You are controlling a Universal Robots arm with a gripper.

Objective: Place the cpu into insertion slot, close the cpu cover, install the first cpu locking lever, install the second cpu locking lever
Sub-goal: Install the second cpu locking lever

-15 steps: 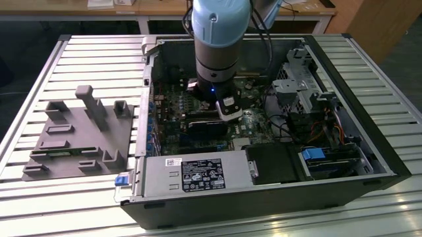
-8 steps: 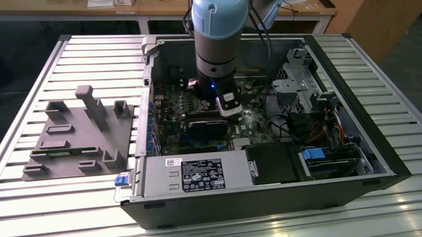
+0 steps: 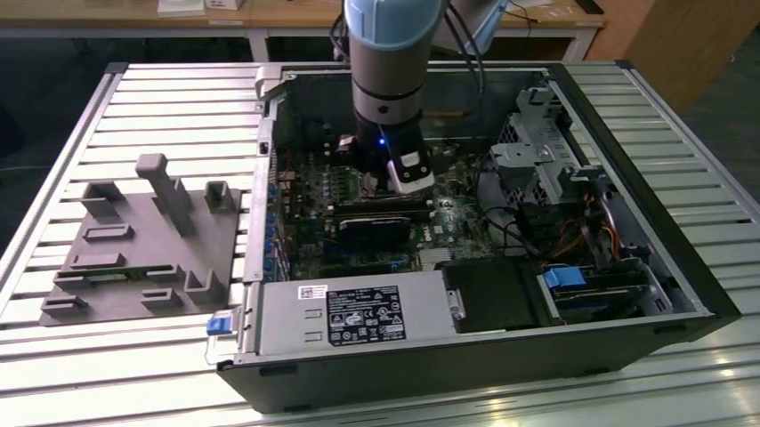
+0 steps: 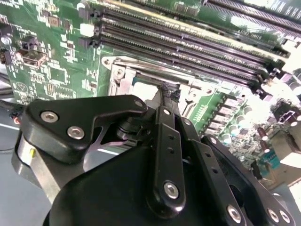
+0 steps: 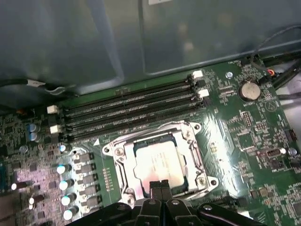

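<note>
One slatted table [image 3: 142, 98], open computer case [image 3: 665, 294], wooden desk [image 3: 297, 13] behind.

Slatted table [image 3: 95, 356]: computer case [image 3: 475, 356], grey fixture [image 3: 142, 249]

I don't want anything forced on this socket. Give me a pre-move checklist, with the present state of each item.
1. cpu seated in the socket: ok. Its silver top lies flat and square in the opening.
2. cpu cover down: ok. The frame lies flat around the chip in the first wrist view.
3. Locking levers latched: cannot tell. The gripper covers the socket's near edge.
4. Gripper position: ok. Its tips are together at the cover's edge in both wrist views.
5. Anything pinched between the tips: no.
6. Memory slots apart from the gripper: ok.
</note>
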